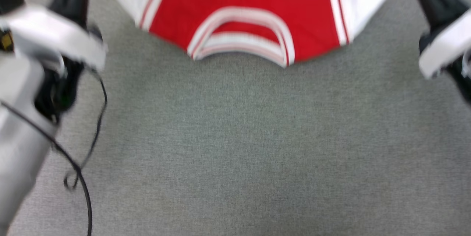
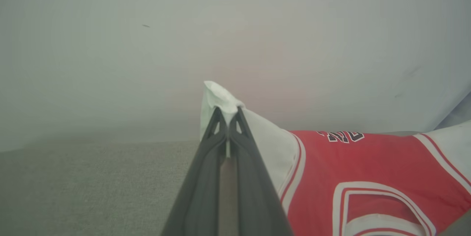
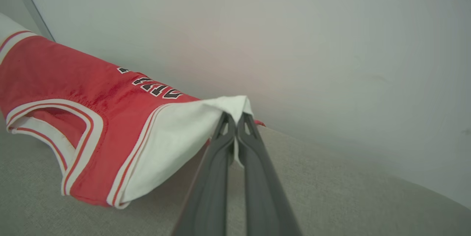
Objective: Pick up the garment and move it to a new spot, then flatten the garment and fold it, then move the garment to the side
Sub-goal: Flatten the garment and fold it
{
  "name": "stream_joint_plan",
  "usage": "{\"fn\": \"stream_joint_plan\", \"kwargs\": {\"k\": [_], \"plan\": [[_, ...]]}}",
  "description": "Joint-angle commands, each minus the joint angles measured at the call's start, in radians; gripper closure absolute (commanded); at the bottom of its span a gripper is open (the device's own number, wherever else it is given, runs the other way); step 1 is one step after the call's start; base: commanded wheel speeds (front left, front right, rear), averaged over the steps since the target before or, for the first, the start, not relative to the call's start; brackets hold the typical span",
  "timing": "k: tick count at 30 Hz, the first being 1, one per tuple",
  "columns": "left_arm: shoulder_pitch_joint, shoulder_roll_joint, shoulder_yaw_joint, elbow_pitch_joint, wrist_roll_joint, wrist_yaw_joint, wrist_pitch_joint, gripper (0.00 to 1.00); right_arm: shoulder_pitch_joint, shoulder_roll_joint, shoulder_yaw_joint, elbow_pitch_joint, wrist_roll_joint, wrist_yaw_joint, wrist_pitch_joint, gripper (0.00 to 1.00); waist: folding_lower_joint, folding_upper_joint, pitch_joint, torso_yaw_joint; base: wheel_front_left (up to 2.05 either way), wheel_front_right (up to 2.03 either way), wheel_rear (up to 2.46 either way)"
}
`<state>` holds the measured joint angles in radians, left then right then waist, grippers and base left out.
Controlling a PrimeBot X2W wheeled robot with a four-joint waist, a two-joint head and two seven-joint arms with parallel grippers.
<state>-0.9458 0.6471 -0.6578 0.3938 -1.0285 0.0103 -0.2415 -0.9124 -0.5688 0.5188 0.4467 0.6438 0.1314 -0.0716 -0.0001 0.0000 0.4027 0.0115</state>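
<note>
Item: red jersey T-shirt (image 1: 243, 0) with white sleeves, held stretched over grey fabric surface (image 1: 235, 136). We note left tool (image 2: 228, 112) and right tool (image 3: 235, 118) each clamped on a sleeve. Step, we judge: relocating; next, lowering flat.

Open grey surface (image 1: 235, 147) before the garment (image 1: 243, 11), wall (image 2: 235, 26) just behind.

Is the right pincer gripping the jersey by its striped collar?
No: the right pincer is shut on the tip of the jersey's white sleeve, apart from the striped collar.
</note>
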Motion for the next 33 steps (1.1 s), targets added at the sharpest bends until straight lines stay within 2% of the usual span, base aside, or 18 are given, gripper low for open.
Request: {"fn": "stream_joint_plan", "kwargs": {"k": [1,3,9,15,19,26,33], "plan": [[0.045,0.009,0.013,-0.021,-0.006,0.015,-0.010,1.00,0.047,-0.004,-0.015,-0.017,0.003,-0.001,-0.004,1.00,0.0001,0.0000,-0.037,-0.001,0.00,0.00,0.00],[0.164,0.026,0.026,-0.077,-0.019,0.047,-0.019,1.00,0.170,0.002,-0.050,-0.054,-0.006,-0.001,0.006,1.00,0.0001,0.0000,-0.078,0.001,0.00,0.00,0.00],[0.400,0.054,0.070,-0.174,-0.046,0.106,-0.025,1.00,0.411,0.032,-0.152,-0.129,-0.033,-0.001,0.030,1.00,0.0001,0.0000,-0.163,0.002,0.00,0.00,0.00],[0.611,0.045,0.131,-0.240,-0.047,0.141,-0.026,1.00,0.641,0.087,-0.250,-0.208,-0.065,-0.001,0.079,1.00,0.0001,0.0000,-0.241,0.008,0.00,0.00,0.00],[0.770,0.019,0.178,-0.271,-0.040,0.155,-0.026,1.00,0.800,0.127,-0.328,-0.262,-0.094,-0.001,0.117,1.00,0.0001,0.0000,-0.289,0.008,0.00,0.00,0.00],[0.943,-0.027,0.230,-0.267,-0.021,0.163,-0.026,1.00,0.992,0.159,-0.439,-0.345,-0.125,-0.001,0.177,1.00,0.0001,0.0000,-0.329,0.006,0.00,0.00,0.00],[1.065,-0.060,0.269,-0.239,-0.001,0.158,-0.025,1.00,1.140,0.191,-0.487,-0.374,-0.148,-0.002,0.246,1.00,0.0001,0.0000,-0.359,0.000,0.00,0.00,0.00]]}}
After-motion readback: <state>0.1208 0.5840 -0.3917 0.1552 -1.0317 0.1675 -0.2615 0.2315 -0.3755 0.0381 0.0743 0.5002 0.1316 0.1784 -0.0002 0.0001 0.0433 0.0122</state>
